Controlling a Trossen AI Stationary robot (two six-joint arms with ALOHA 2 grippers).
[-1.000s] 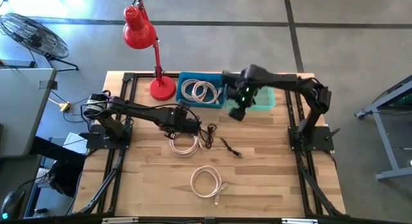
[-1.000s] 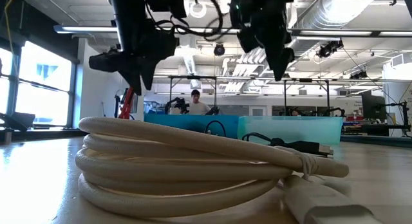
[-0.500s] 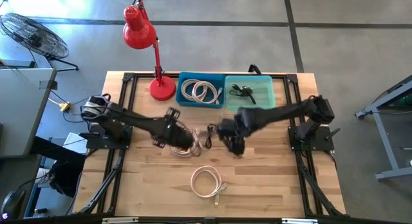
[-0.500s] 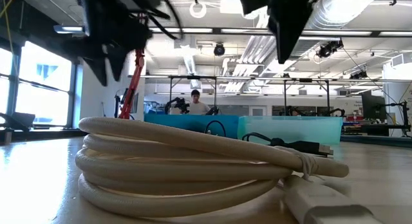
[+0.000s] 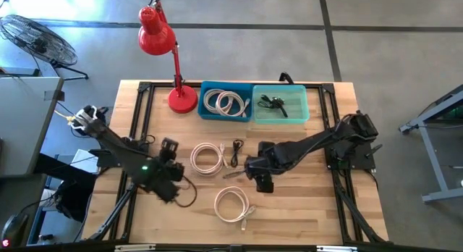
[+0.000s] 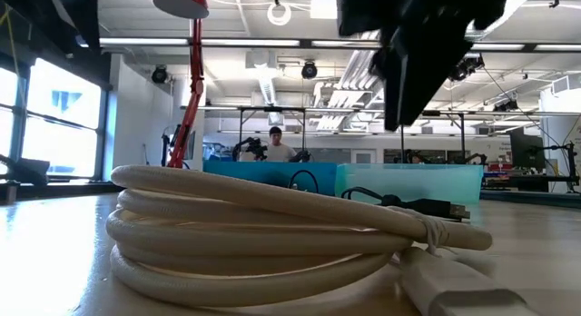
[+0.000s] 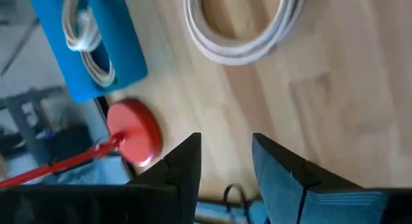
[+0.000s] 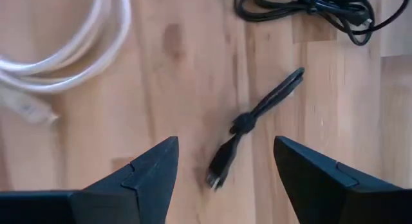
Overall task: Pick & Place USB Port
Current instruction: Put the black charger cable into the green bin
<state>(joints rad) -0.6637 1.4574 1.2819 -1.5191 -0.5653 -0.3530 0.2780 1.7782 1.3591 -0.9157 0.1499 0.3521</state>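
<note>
Since a second ago we have brought our right arm away from the green bin at the bench's far edge and down to the middle of the bench, while our left arm has drawn back from the middle toward the left edge. One short black USB cable lies loose on the wood near the bench's centre, a knot at its middle and its plug end pointing toward us; our right gripper hangs just over it with fingers spread wide on either side of it, touching nothing. That arm reaches in low from its base at the right edge, stretched long across the boards. A second coiled black cable lies just beyond, beside a white coil; another white coil sits nearer the front edge. Our left gripper hovers over the front-left boards, jaws partly apart and empty. A blue bin holding white cable and a red lamp stand along the far edge.
</note>
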